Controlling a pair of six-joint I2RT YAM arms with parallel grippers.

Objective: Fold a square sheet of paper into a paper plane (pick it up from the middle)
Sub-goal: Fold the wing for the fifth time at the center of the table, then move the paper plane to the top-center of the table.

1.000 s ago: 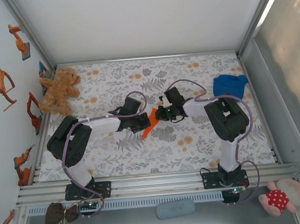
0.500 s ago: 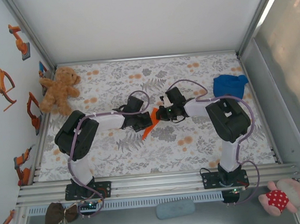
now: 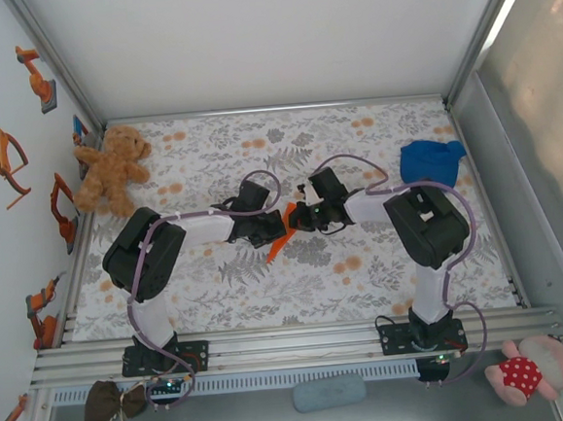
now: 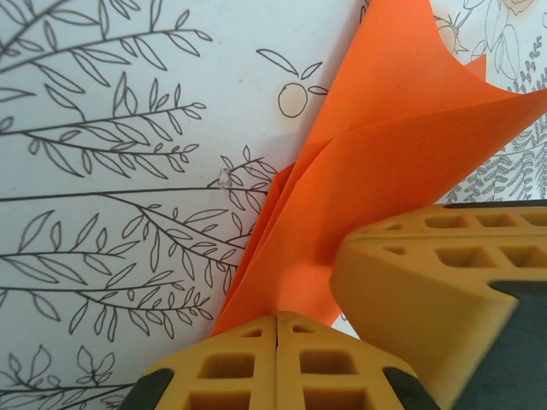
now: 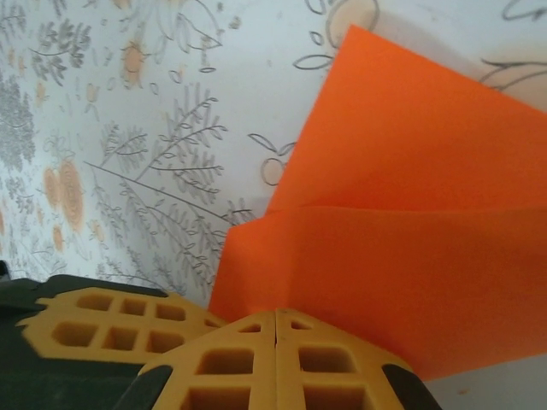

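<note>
Three loose items lie nearest, on the grey metal ledge [image 3: 238,407] in front of the arm bases: a brown fabric pouch [image 3: 111,400], a grey-blue oblong pad [image 3: 328,392] and a pink plush toy with a red spotted body [image 3: 528,371]. Next, mid-field over the floral-printed tabletop [image 3: 364,272]: left gripper [image 3: 277,227], its yellow ribbed fingers [image 4: 224,371] pressed together on the thin bright orange paper sheet [image 3: 276,247]; right gripper [image 3: 299,216], likewise closed, pinching the same sheet from the opposite side, with the two grippers just beside each other. Sheet condition: partly folded, several layers fanning out from the pinch, one corner curling in the left wrist view; whether its lower tip touches the tabletop cannot be told. Step judged in hand: forming a crease between two pinches. Handling note: move both arms in concert, draw the layers taut without tearing, line up the edges before pressing flat, and mind how close the fingers sit. Farthest: a blue cloth lump [image 3: 432,160] at right and a tan teddy bear [image 3: 112,168] at left, both well apart from the paper.
</note>
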